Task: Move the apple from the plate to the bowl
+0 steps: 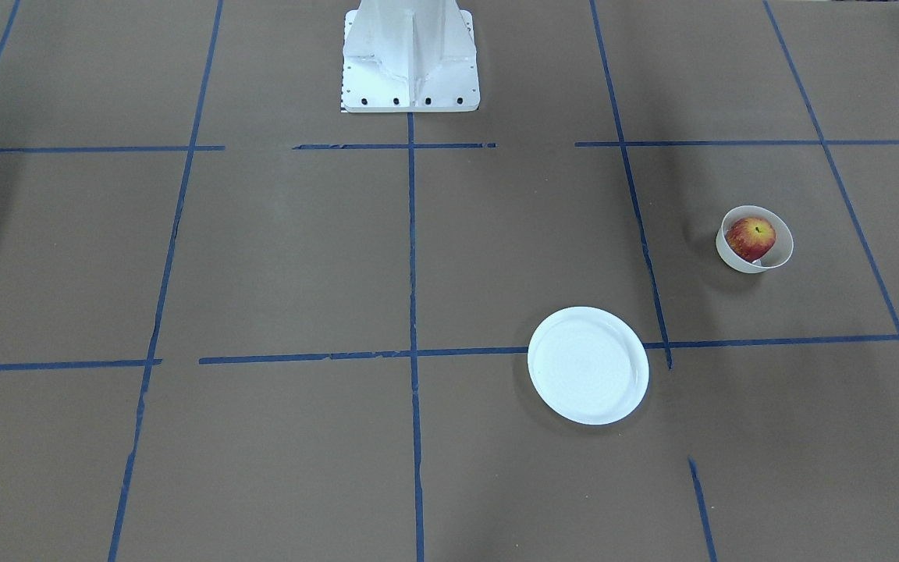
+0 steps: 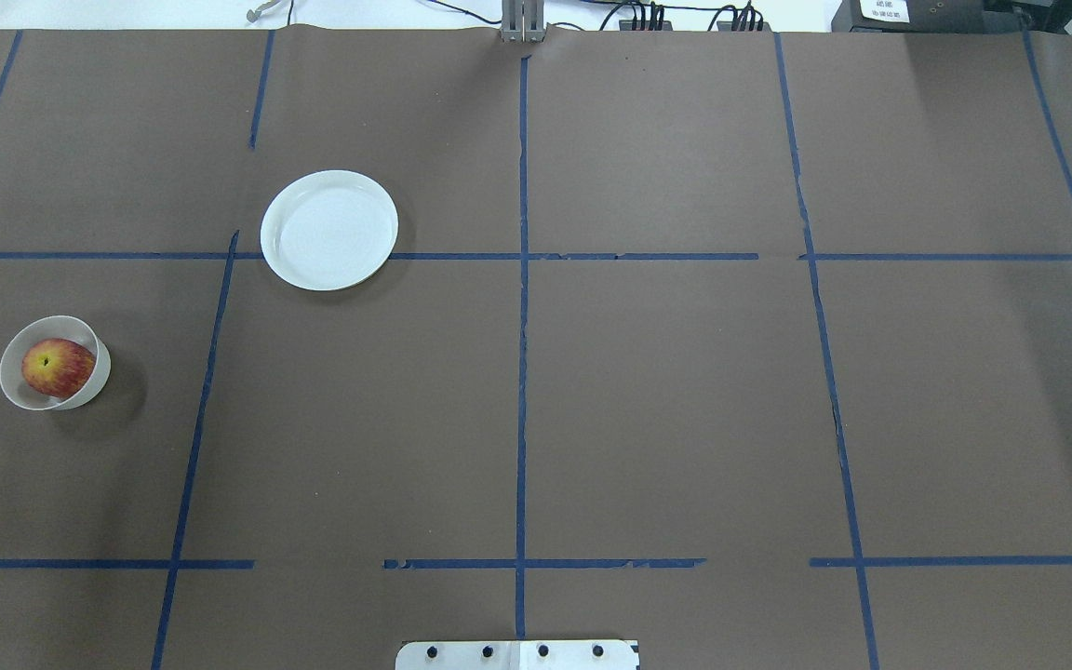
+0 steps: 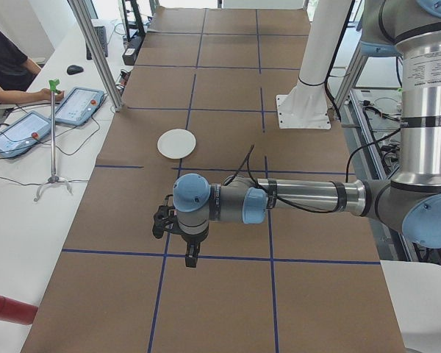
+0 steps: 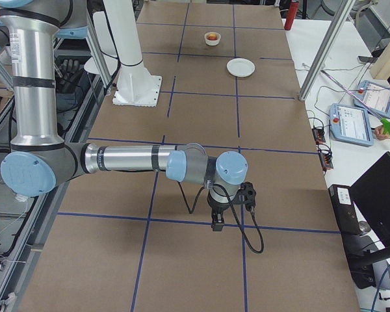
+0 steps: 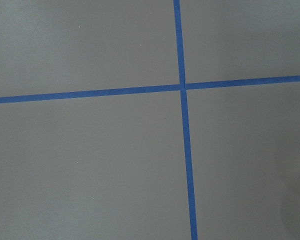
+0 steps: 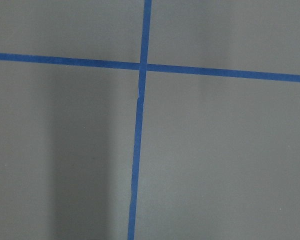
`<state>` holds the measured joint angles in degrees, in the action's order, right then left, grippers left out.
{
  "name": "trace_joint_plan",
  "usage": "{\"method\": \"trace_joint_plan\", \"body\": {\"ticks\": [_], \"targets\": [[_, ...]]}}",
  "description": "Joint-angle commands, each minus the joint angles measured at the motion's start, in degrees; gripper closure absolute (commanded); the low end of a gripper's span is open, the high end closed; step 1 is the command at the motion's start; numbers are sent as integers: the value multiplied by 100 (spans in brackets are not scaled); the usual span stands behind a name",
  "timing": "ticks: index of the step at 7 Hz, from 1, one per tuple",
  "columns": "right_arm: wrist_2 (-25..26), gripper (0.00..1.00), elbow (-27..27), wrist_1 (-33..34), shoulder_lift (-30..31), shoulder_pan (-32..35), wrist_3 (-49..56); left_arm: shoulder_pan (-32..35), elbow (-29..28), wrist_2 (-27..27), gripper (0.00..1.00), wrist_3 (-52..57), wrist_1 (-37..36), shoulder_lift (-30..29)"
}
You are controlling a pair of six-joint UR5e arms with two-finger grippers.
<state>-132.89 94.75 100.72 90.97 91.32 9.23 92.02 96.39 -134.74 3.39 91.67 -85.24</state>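
Note:
The apple (image 1: 750,236) is red with yellow patches and sits inside the small deep white bowl (image 1: 779,254). In the overhead view the apple (image 2: 57,367) and the bowl (image 2: 100,376) are at the far left. The flat white plate (image 2: 329,229) lies bare, apart from the bowl, and also shows in the front-facing view (image 1: 588,365). My left gripper (image 3: 191,257) shows only in the exterior left view, hanging above the table; I cannot tell its state. My right gripper (image 4: 218,224) shows only in the exterior right view; I cannot tell its state either. Both wrist views show only paper and tape.
Brown paper with blue tape lines (image 2: 522,326) covers the table. The white robot base (image 1: 410,62) stands at the middle of the robot's edge. A side table with tablets (image 3: 77,104), a metal post (image 3: 95,51) and a seated operator (image 3: 7,66) lies beyond the far edge.

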Motion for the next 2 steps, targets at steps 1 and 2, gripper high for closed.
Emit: {"method": "trace_joint_plan", "body": {"ticks": [1,2], "targets": [[0,0,0,0,0,0,0,0,3,0,0,4,0,-2],[0,0,0,0,0,0,0,0,3,0,0,-5,0,-2]]}}
